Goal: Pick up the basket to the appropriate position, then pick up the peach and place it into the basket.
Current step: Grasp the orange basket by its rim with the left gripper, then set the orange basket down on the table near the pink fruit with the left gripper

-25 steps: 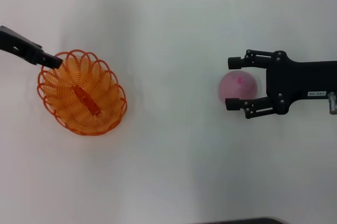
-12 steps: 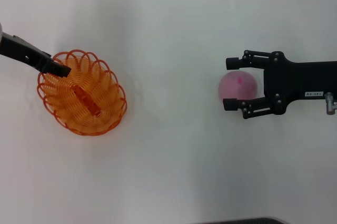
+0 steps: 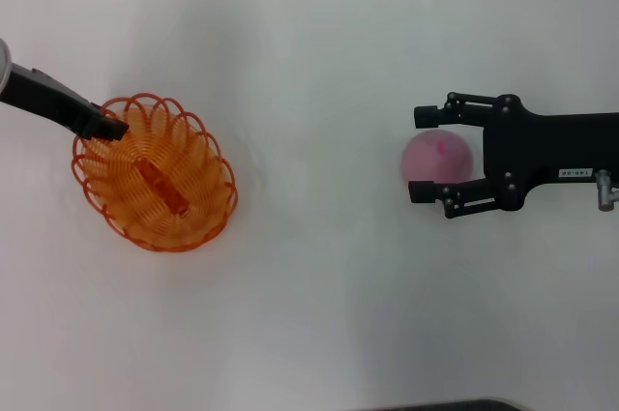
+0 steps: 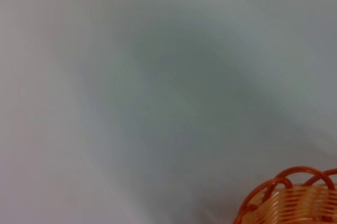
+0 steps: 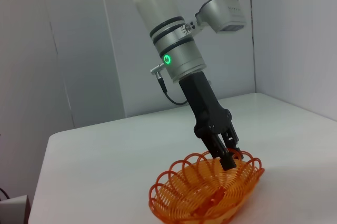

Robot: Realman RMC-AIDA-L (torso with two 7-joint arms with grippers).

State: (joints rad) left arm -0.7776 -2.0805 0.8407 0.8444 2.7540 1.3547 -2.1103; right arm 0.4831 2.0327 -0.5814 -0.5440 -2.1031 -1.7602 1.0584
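Observation:
The orange wire basket (image 3: 155, 176) sits on the white table at the left. My left gripper (image 3: 104, 127) is closing on its far-left rim. The right wrist view shows the same, with the left gripper (image 5: 226, 158) closing on the rim of the basket (image 5: 208, 195). A piece of the basket rim (image 4: 287, 195) shows in the left wrist view. The pale pink peach (image 3: 440, 160) lies on the table at the right. My right gripper (image 3: 424, 154) is open, with one finger on each side of the peach.
The white table (image 3: 319, 285) carries nothing else in view. White walls stand behind the table (image 5: 105, 139) in the right wrist view. A dark edge shows at the near side of the head view.
The left gripper has swung a little on the rim, and the basket has shifted slightly right and toward me. The right gripper and the peach have hardly moved.

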